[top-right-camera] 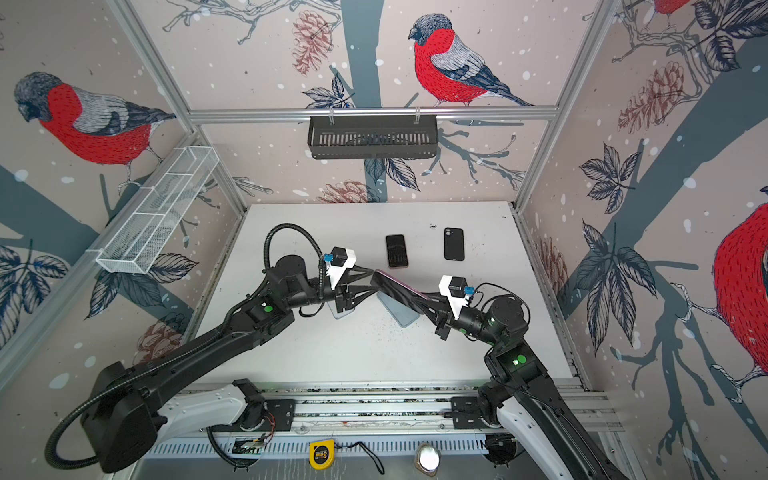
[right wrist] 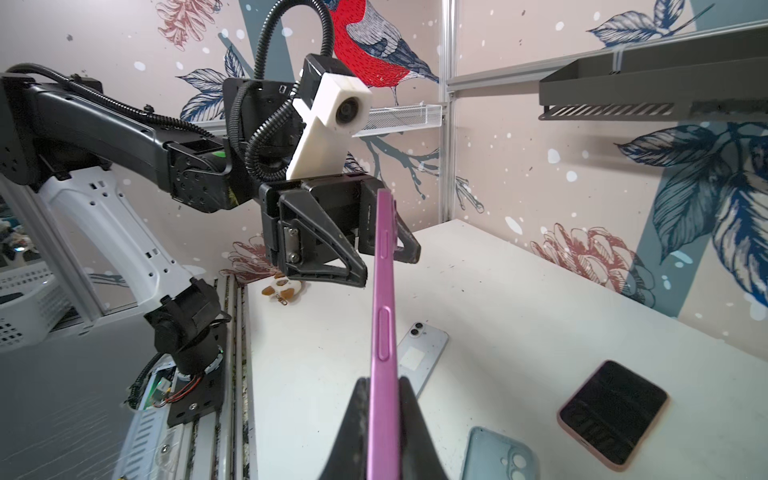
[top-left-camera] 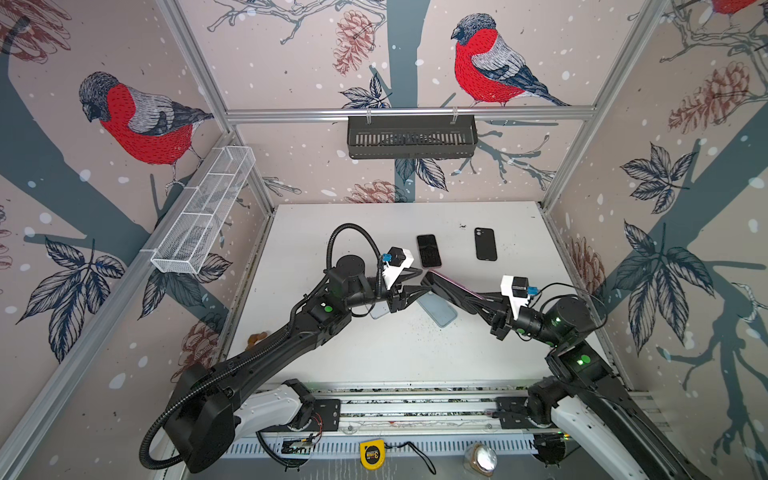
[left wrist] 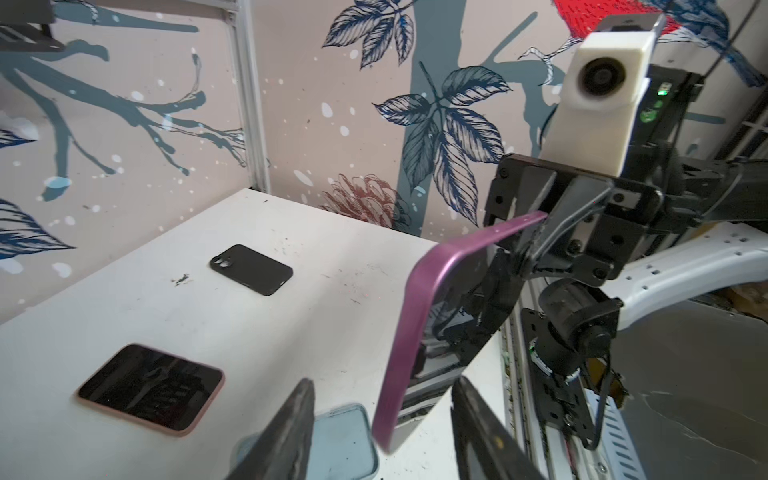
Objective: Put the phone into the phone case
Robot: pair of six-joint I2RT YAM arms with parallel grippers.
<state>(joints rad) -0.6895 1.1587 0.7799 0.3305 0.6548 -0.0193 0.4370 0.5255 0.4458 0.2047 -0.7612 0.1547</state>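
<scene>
Right gripper clenched on one end of the purple phone, holding it edge-up, clear of the table; judged a regrip posture, so the phone can be turned flat for the pale blue case lying beneath; left gripper jaws released, straddling the phone's free end; gap visible either side, no contact there.

Matt rim, glossy scrn on purple phone; blk case matt; table scuffed.
</scene>
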